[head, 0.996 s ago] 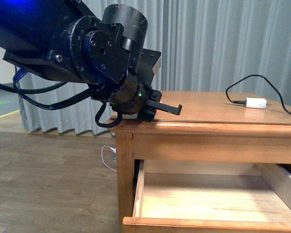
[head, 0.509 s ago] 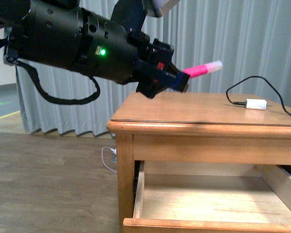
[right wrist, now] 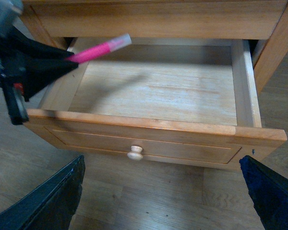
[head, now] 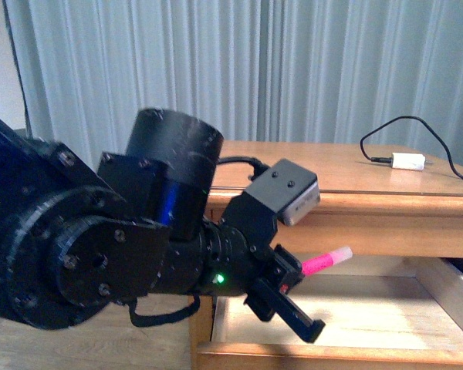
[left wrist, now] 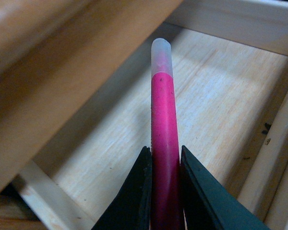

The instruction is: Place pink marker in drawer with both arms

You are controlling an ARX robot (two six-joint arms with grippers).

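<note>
Holding the pink marker [left wrist: 162, 105] by its barrel in the left gripper [left wrist: 165, 158], clamped tight, above the open drawer [right wrist: 153, 125], with the right gripper [right wrist: 165, 194] spread wide; probably light, stiff and smooth, so better taken on the barrel than the cap.

No legible text or labels

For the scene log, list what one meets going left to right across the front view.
left arm → left gripper → pink marker → white adapter
</note>
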